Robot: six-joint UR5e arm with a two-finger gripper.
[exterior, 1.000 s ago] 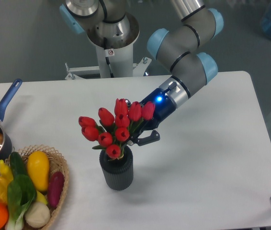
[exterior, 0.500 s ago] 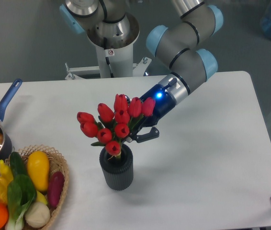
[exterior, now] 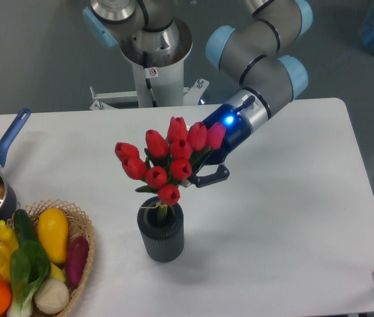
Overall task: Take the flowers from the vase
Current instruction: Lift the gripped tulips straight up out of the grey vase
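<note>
The arm is built of thick grey tubular links joined by rounded joints with pale blue end caps. Its base is a shiny silver-grey cylinder above a small white label with a red mark. Near the wrist sits a silver ring, then a dark blue-black housing with a small lit blue lamp. The pincer [exterior: 203, 173] is black, with slim curved fingers.

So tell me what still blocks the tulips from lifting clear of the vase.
Nothing visible does. The tool grips the bunch of red tulips from the right, with open air above them. Only the stem ends remain in the mouth of the ribbed dark grey vase.
</note>
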